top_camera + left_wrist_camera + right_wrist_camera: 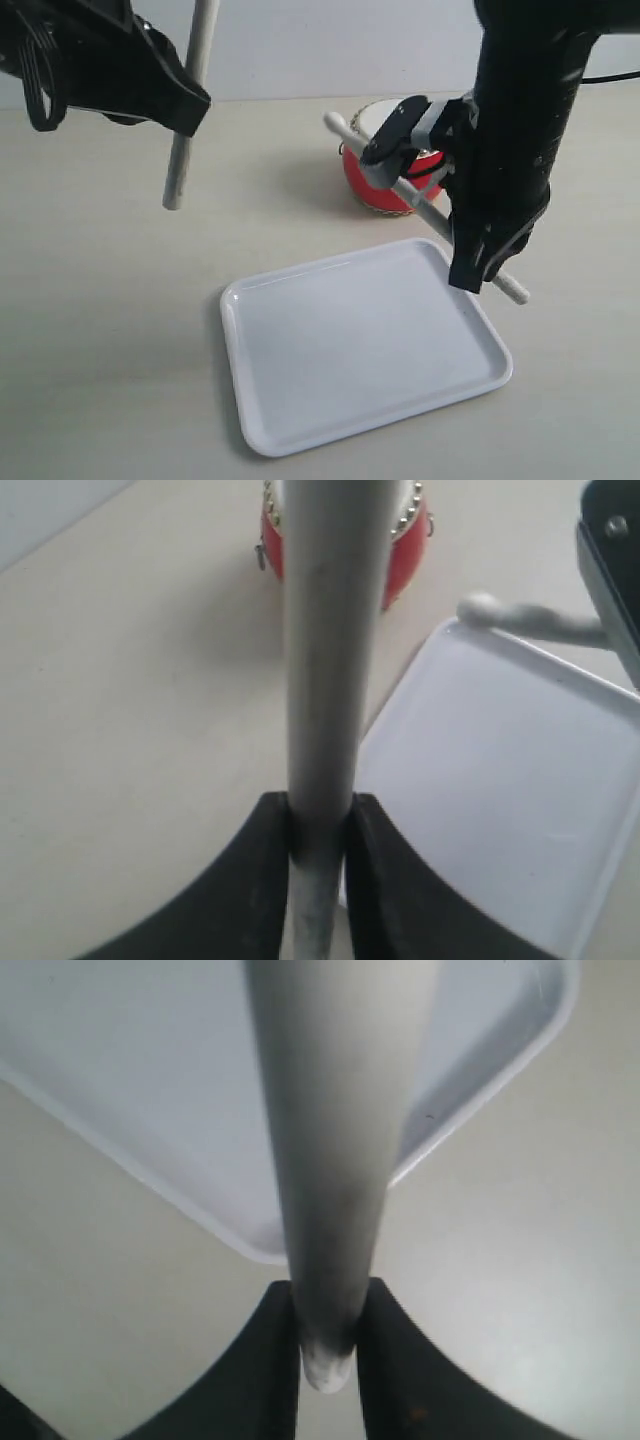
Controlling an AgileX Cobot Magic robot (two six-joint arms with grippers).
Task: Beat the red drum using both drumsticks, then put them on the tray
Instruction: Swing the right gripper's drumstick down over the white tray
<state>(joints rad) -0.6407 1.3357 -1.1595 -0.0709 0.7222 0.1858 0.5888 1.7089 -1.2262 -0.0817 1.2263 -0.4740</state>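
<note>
Left gripper (320,828) is clamped narrowly on the left stick (184,150), holding it almost upright, high over the bench (100,350) and well apart from the drum (372,190). Right gripper (328,1312) is pinched just as narrowly on the right stick (425,208), gripping it close to its butt. That stick slants low, its rounded tip up beside the drum's rim and its butt poking out past the far right corner of the tray (350,350). The drum stands on the bench just behind that corner, and the tray lies flat and bare in front of it.

Whether the beating is done cannot be told from this; the right stick's low position by the tray suggests the put-down may be near.

The main risks, as I judge them:
- Let go here, the right stick would likely land across the rim with its butt on the bench, since it overhangs the corner.
- Both sticks are round and the rim is low, so a drop from height could roll or bounce one out.
- The right wrist hangs close to the drum, so a careless swing could knock it.
- The left stick must be tilted flat first; released upright, it would topple unpredictably.
- Both arms heading for the tray together could clash.
</note>
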